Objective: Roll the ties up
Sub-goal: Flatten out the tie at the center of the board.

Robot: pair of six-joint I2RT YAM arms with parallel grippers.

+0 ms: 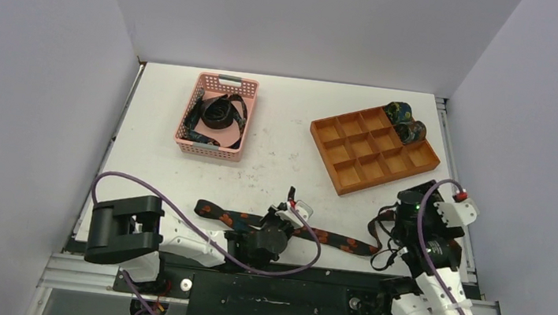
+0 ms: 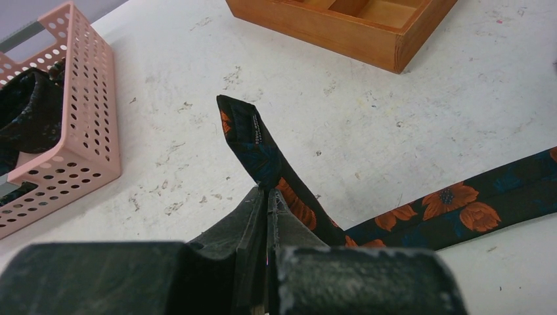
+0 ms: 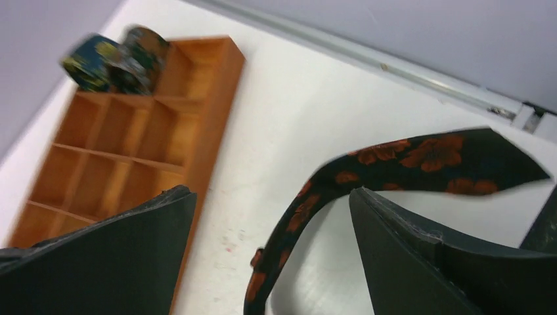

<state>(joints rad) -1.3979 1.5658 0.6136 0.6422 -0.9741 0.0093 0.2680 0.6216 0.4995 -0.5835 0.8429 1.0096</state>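
Observation:
A dark tie with orange flowers (image 1: 330, 239) lies as a flat strip along the table's near edge. My left gripper (image 2: 269, 191) is shut on it near the narrow end (image 2: 253, 141), which sticks up above the fingertips. The same gripper (image 1: 290, 208) sits mid-strip in the top view. Over the tie's wide end (image 3: 427, 154) hangs my right gripper (image 3: 270, 191), open, with the fabric curving between its fingers and not pinched. Two rolled ties (image 1: 403, 120) sit in the far corner compartments of the orange tray (image 1: 335, 176). More unrolled ties (image 1: 221, 115) lie in the pink basket (image 1: 225, 82).
The pink basket (image 2: 85, 131) stands close to the left of my left gripper. The orange tray's corner (image 2: 394, 46) is ahead of it to the right. In the right wrist view the tray (image 3: 197, 131) lies just left of the tie, with the table's metal edge (image 3: 460, 98) behind it.

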